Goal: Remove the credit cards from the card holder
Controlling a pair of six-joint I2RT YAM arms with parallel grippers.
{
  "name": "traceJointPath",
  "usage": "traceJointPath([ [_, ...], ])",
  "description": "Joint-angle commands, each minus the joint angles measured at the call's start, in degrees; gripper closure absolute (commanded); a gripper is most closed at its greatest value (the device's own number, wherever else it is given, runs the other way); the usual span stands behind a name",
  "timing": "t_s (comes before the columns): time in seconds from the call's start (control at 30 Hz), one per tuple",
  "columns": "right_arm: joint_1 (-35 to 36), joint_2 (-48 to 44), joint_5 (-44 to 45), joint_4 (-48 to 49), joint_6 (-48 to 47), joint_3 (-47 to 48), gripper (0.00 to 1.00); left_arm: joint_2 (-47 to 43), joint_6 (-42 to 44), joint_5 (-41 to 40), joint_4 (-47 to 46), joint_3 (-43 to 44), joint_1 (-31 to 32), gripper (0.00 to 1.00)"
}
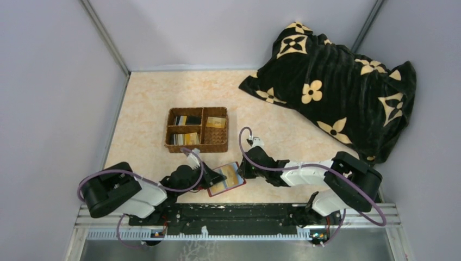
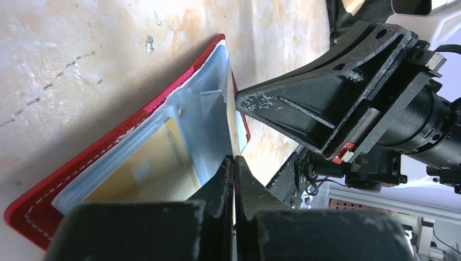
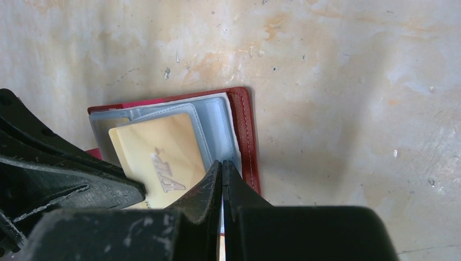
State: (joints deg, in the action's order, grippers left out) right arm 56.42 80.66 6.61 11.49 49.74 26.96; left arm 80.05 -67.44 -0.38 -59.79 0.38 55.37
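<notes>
Currently | left gripper [image 1: 222, 175], lower centre: fingers pressing together, pinching the card holder [image 1: 228, 180] by its clear pocket leaf; tan credit card [image 3: 157, 157] sitting inside | right gripper [image 1: 241, 169]: pressing shut at the holder's edge | risk: thin leaf slipping free; holder dragging along

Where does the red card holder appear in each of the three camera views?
Top external: the card holder lies low centre, just below the wicker basket.
Left wrist: it fills the left half, opened, its red cover running diagonally.
Right wrist: it sits left of centre, red edge on its right.
Shared landmark: the tan card in its clear pocket.
</notes>
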Motion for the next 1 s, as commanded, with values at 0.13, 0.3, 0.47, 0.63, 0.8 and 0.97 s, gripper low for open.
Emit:
traceJointPath([
  [0.13,-1.58,1.98,0.02,-2.26,-0.88,-1.49,1.0,-6.05,0.88,-2.3,7.12,-2.74,0.26,1.0],
  [0.3,-1.69,2.35,-0.11,-2.25,-1.24,-1.15,1.0,-9.04,0.65,-3.12,10.28,-4.16,0.27,1.0],
  [0.47,-1.97,2.65,-0.18,-2.27,-1.44,-1.03,1.0,-11.37,0.5,-3.31,12.88,-5.33,0.32,1.0],
  [0.63,-2.02,2.95,-0.49,-2.25,-1.7,-0.48,1.0,-12.44,0.86,-4.07,15.53,-4.96,0.26,0.97],
  [0.8,-1.95,3.52,-0.88,-2.3,-2.01,0.15,1.0,-9.05,0.98,-3.94,12.42,-3.65,0.26,0.68],
  [0.97,-1.98,3.8,-1.08,-2.26,-2.17,-0.11,1.0,-1.92,0.65,-2.84,5.21,-2.98,0.26,0.43],
])
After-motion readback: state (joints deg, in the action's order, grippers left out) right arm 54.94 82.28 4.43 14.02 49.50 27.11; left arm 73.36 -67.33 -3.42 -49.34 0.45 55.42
